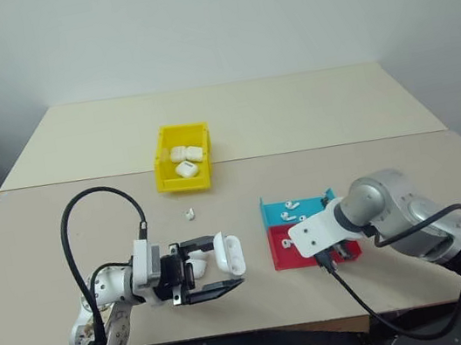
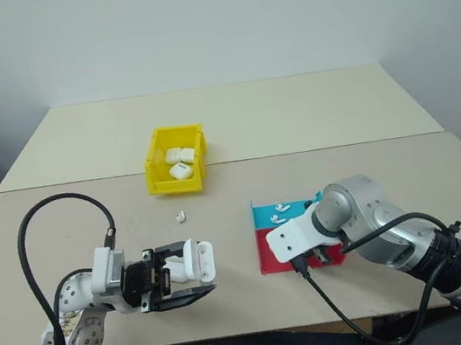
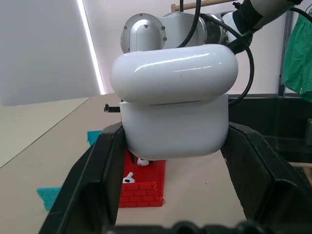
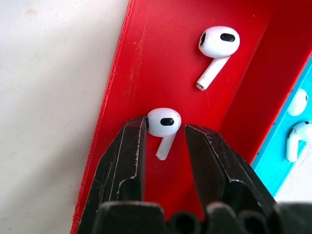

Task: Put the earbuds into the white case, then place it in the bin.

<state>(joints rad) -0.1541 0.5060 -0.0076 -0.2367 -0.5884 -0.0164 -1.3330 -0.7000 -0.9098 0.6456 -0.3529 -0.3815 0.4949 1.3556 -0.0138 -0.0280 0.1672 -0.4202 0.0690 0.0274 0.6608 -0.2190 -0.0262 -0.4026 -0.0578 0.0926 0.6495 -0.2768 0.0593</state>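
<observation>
Right pincer (image 4: 165, 139), lower right of the head view, jaws partly open astride a tiny glossy white earbud (image 4: 165, 124) in the flat red tray (image 4: 161, 63); not yet gripped, we judge. Left pincer (image 3: 173, 161) clamps the glossy white rounded case (image 3: 174, 107), lower left. Small yellow plastic bin (image 1: 171, 175), upper centre, holds three cases; loading and binning remain.

A beige table (image 1: 308, 106) carries the yellow bin (image 1: 182, 157), a loose earbud (image 1: 189, 213), and teal (image 1: 294, 208) and red trays (image 1: 286, 252).
</observation>
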